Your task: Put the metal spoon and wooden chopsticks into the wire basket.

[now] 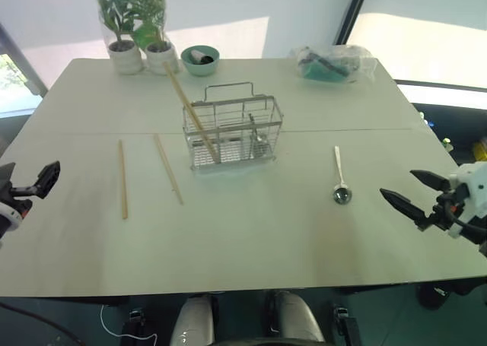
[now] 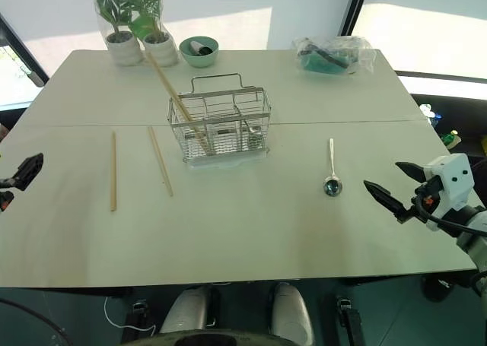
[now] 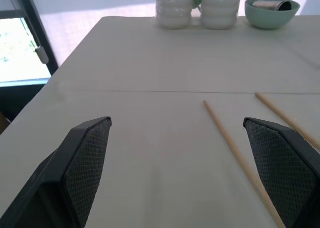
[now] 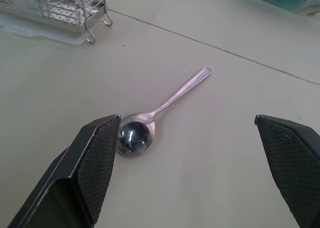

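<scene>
The wire basket stands mid-table. One wooden chopstick leans in it, and what looks like a metal utensil stands inside too. Two more wooden chopsticks lie flat on the table left of the basket. The metal spoon lies right of the basket, bowl toward me. My right gripper hovers open just right of the spoon, and the spoon shows between its fingers. My left gripper is open near the table's left edge, empty, with a chopstick ahead of it.
Two potted plants and a small green bowl stand at the far left edge. A clear plastic bag with something green in it lies at the far right. A seam crosses the table behind the basket.
</scene>
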`<state>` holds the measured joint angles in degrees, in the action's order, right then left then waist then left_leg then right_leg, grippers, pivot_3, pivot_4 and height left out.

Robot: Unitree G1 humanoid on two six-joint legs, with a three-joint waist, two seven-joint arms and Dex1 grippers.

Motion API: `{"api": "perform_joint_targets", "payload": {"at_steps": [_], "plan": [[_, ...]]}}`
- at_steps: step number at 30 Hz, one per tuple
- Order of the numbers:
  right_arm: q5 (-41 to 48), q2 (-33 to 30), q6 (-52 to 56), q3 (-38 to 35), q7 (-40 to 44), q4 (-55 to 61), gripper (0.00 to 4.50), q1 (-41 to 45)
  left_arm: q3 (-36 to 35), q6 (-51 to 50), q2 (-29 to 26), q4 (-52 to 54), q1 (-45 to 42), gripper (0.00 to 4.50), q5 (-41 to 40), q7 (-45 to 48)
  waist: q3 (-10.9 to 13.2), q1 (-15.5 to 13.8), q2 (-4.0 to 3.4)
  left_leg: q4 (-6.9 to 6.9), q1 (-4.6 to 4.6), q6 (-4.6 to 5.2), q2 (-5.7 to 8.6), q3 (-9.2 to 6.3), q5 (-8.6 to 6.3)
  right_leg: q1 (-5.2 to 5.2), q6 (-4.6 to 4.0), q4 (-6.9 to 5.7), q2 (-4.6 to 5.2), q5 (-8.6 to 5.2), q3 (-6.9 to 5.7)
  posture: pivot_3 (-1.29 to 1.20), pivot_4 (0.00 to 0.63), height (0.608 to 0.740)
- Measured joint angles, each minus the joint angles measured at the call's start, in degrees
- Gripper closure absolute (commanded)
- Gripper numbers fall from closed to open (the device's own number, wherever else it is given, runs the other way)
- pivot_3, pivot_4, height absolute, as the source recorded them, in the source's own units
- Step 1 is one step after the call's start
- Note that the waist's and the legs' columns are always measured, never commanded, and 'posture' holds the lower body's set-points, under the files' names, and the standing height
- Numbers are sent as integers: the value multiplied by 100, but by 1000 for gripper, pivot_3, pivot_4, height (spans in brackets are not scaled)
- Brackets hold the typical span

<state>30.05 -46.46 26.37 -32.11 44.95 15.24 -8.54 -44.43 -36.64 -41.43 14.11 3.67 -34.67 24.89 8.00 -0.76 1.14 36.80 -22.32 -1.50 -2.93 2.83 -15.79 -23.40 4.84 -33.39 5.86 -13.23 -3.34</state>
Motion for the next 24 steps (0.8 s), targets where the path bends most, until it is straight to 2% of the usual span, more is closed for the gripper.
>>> {"api": "perform_joint_targets", "payload": {"at_steps": [6,10,14,17,19,24], "plan": [[164,-375,888,325,-618,481,52,1355,671,-925,-1147,-153,-928,0,-664,920,6,9,-10,5,0,-1,0,0,0,-1,0,1,1,0,-3,0,150,717],[246,-446,1696,925,-1015,593,52,2207,1348,-1195,-1486,26,-1646,0,-1141,1669,5,7,-6,4,-9,-3,4,2,-5,-4,-7,1,2,4,-3,0,150,717],[585,-175,2493,1280,-1375,580,52,3042,1972,-1309,-1593,369,-2259,0,-1465,2140,7,7,-9,-1,-18,1,9,10,-6,9,-5,-1,0,5,0,0,150,717],[883,69,3539,1546,-1854,421,52,3957,2572,-1362,-1580,811,-2704,0,-1729,2569,7,25,-7,1,-15,1,6,10,-5,10,-5,-5,-5,6,1,0,150,717],[753,191,4094,1721,-2276,95,52,4277,2829,-1306,-1554,968,-2917,0,-1728,2698,5,19,-3,2,-10,1,5,9,-5,15,-6,-6,-8,5,1,0,150,717],[143,297,4801,2216,-2887,-926,52,4336,3073,-1296,-1340,924,-3229,0,-1729,2725,8,8,-8,15,-16,2,9,8,-5,18,-5,-9,-9,6,7,0,150,717]]}}
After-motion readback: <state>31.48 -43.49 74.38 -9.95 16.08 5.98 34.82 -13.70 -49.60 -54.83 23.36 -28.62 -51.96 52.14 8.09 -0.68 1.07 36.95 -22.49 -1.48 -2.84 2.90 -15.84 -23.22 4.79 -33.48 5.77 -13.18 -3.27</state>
